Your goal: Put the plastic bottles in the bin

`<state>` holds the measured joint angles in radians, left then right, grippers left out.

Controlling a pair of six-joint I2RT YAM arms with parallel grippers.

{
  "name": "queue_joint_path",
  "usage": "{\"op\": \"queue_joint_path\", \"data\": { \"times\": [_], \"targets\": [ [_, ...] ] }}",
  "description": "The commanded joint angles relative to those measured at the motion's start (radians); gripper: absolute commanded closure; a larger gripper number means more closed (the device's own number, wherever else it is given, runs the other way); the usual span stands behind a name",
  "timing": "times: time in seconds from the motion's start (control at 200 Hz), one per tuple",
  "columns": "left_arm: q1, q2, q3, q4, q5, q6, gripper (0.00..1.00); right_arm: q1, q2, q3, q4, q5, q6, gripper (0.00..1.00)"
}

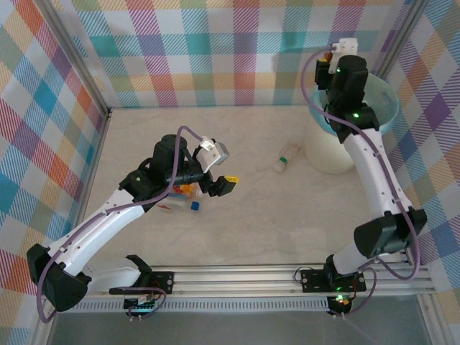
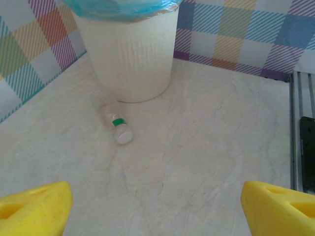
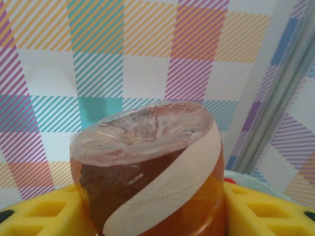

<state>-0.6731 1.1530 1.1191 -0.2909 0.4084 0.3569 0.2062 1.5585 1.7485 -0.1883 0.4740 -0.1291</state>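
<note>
Two arms work over the table in the top view. The left gripper hangs with its yellow fingers spread and nothing between them. Under the left arm, a small huddle of bottles lies on the table, partly hidden, with a blue cap at its near edge. The right arm stretches up over the bin, which stands in the far right corner. A clear bottle lies on its side just left of the bin, its long axis slanting from the bin down to the left.

From the left wrist, both fingers sit at the bottom corners, wide apart, and the bare table shows in the gap. Ahead stands the bin, its blue-green bag folded over the rim. The clear bottle lies just beside its base. Its white cap points away from the bin, towards the camera, and it has a green band behind the cap.

From the right wrist, the right gripper pinches a brown bottle between its yellow fingers. The bottle's flat bottom end faces the camera and a pale stripe crosses it on a slant. The checked wall stands behind it.
</note>
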Motion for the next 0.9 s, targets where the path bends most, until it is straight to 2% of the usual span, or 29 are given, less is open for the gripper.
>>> {"op": "queue_joint_path", "data": {
  "times": [0.0,0.17,0.3,0.36,0.59,0.715,0.895],
  "targets": [
    [-0.016,-0.007,-0.003,0.021,-0.016,0.021,0.11,-0.001,0.052,0.030,0.137,0.091,-0.100,0.40],
    [-0.014,0.000,-0.024,0.021,-0.031,0.037,0.10,0.025,0.117,0.017,0.274,0.150,-0.225,0.32],
    [-0.012,0.017,-0.019,0.021,-0.029,0.042,0.10,0.032,0.140,0.056,0.244,0.177,-0.218,0.14],
    [-0.013,0.021,-0.020,0.021,-0.026,0.043,0.09,0.032,0.142,0.062,0.234,0.176,-0.218,0.12],
    [-0.008,0.025,-0.021,0.024,-0.025,0.047,0.09,0.034,0.146,0.086,0.188,0.172,-0.209,0.11],
    [-0.004,0.024,-0.021,0.025,-0.026,0.036,0.09,0.035,0.162,0.140,0.106,0.168,-0.186,0.12],
    [-0.002,0.027,-0.026,0.021,-0.045,0.008,0.09,0.073,0.186,0.212,-0.046,0.146,-0.143,0.28]
  ]
}}
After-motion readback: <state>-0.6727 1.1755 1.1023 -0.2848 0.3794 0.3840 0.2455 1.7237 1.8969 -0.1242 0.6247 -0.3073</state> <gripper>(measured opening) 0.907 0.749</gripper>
